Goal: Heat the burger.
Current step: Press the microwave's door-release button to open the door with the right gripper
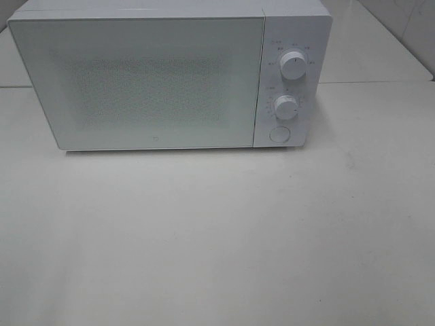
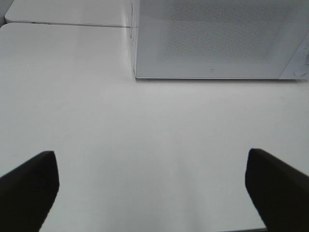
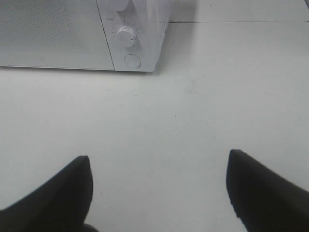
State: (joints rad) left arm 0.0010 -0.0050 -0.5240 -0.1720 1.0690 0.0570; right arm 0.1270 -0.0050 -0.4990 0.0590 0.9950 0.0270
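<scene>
**Microwave shut, both grippers open and empty**

The white table [image 1: 217, 238] fills the high view. Its front stretch is bare, giving open room ahead of both arms. A seam runs across it behind the oven's front line, on both sides.

One white microwave [image 1: 170, 75] stands at the far side, front face toward the arms, with its door [image 1: 143, 81] closed flush. The panel to the right of the door carries two knobs, an upper knob [image 1: 293, 64] and a lower knob [image 1: 286, 107], and below them one round button [image 1: 279, 134].

Burger: in no view, so its place, heading and long axis cannot be told.

The left gripper [image 2: 149, 153] has its two dark fingers spread wide over bare table, with nothing between them. The right gripper [image 3: 158, 155] is likewise parted and holds nothing. It faces the oven's knob corner, well apart from it.
</scene>
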